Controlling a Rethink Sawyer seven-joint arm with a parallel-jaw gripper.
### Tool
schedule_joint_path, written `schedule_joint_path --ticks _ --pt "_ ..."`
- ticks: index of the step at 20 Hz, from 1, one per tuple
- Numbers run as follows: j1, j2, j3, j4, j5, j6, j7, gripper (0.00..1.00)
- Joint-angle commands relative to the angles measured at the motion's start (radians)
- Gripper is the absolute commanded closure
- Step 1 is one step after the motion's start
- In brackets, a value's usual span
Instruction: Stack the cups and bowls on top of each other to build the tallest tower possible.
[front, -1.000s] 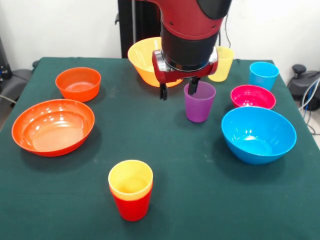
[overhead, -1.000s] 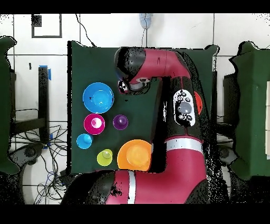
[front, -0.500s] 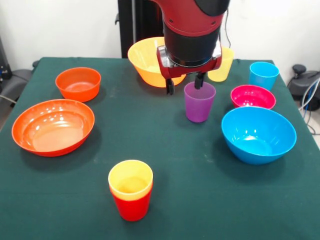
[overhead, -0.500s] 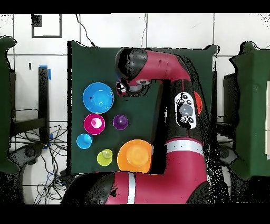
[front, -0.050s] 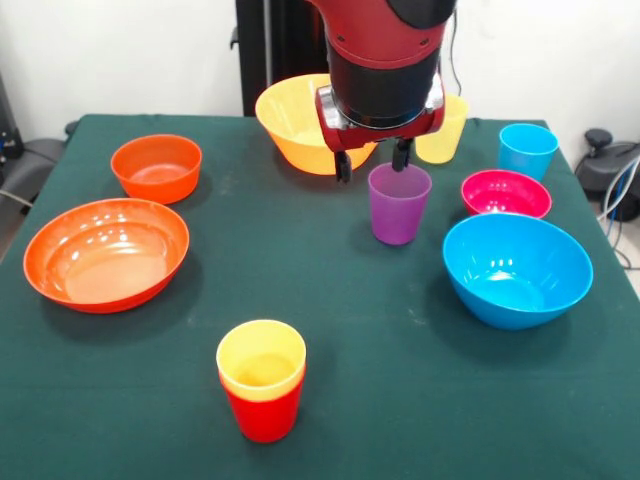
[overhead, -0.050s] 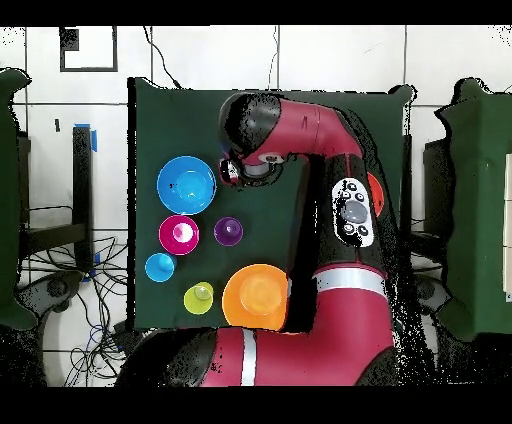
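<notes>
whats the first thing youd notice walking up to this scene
The big red and black arm dominates, its gripper open high over the table, on the front camera's side of the purple cup at mid-table. Next comes the scatter of bright bowls: the wide orange bowl on the picture's left, the large blue bowl on its right. Nearest the front camera, a yellow cup sits nested in a red cup.

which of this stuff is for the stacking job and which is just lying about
For the job:
- yellow cup in red cup
- purple cup, behind the gripper, jaws open
- blue cup
- pale yellow cup
- large blue bowl
- pink bowl
- large yellow-orange bowl
- wide orange bowl
- small orange bowl

Just lying about:
- cables beside the table
</notes>
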Motion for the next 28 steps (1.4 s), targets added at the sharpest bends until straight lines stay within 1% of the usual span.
schedule_joint_path --ticks 1,5,6,7,9,11,16,22,23,28 --pt "0.007 0.038 0.000 0.121 -0.021 -0.036 0.137 0.00" --pt "0.010 0.052 -0.007 0.116 -0.025 -0.041 0.130 0.00" --pt "0.016 0.082 -0.005 0.074 -0.025 -0.027 0.137 0.00" --pt "0.018 0.094 -0.004 0.056 -0.024 -0.021 0.141 0.00" --pt "0.022 0.103 -0.005 0.046 -0.015 -0.018 0.148 0.00" --pt "0.022 0.102 -0.006 0.064 -0.008 -0.037 0.155 0.00" --pt "0.023 0.108 -0.005 0.074 0.009 -0.050 0.173 0.00" --pt "0.015 0.102 -0.005 0.094 0.036 -0.048 0.189 0.00" --pt "0.013 0.089 -0.006 0.117 0.043 -0.053 0.189 0.00" --pt "0.008 0.079 -0.004 0.145 0.072 -0.047 0.194 0.00"
